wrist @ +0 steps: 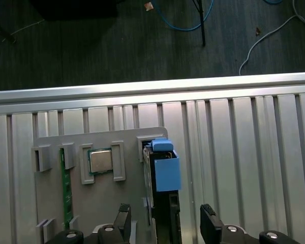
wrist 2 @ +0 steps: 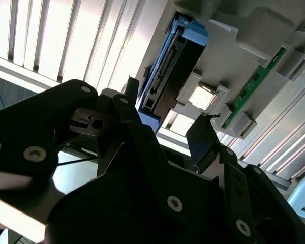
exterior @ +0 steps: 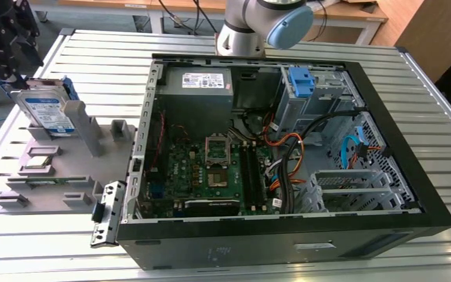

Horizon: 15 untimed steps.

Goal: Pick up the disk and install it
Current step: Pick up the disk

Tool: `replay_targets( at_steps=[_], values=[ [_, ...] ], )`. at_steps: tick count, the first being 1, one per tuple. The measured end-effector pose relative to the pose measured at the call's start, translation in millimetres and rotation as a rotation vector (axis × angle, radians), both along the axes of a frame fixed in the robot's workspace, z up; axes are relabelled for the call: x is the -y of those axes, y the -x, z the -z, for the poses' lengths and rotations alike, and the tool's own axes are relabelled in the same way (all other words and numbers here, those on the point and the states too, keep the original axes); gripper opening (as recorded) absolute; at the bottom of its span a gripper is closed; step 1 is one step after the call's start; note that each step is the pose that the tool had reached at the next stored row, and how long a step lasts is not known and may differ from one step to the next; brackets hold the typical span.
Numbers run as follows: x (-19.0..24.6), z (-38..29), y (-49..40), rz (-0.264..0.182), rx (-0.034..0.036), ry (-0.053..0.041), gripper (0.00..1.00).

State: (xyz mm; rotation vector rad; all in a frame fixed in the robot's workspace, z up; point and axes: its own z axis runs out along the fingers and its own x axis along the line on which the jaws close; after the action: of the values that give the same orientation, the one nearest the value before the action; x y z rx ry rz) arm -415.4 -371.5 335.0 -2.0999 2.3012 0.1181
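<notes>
Disk [exterior: 47, 113] stood on edge, long axis upright, in grey holder [exterior: 61, 170] | holder also held chip [wrist: 100, 161], memory stick [wrist: 66, 188] | gripper [wrist: 165, 209] above disk, partly open, empty.

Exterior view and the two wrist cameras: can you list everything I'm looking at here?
disk: one, silver with blue rails, upright in the fixture
fixture: one, grey, on the table at the exterior view's left
processor chip: one, silver, in a fixture pocket
memory stick: one, green, on edge in a fixture slot
computer case: one, black, open, mid-table
power supply: one, grey, inside the case
bracket: one, blue, in the case's drive bay
motherboard: one, green, on the case floor
table: one, slatted silver
robot arm: one, grey with a pale blue cap, behind the case
end effector: one, black, open, a finger to each side of the disk
</notes>
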Motion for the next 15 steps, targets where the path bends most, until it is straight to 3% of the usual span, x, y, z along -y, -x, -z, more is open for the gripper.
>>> replay_targets(
  at_steps=[15],
  values=[
    [0.0,12.2,0.0,-0.055,-0.0003,0.0001,0.65]
  ],
)
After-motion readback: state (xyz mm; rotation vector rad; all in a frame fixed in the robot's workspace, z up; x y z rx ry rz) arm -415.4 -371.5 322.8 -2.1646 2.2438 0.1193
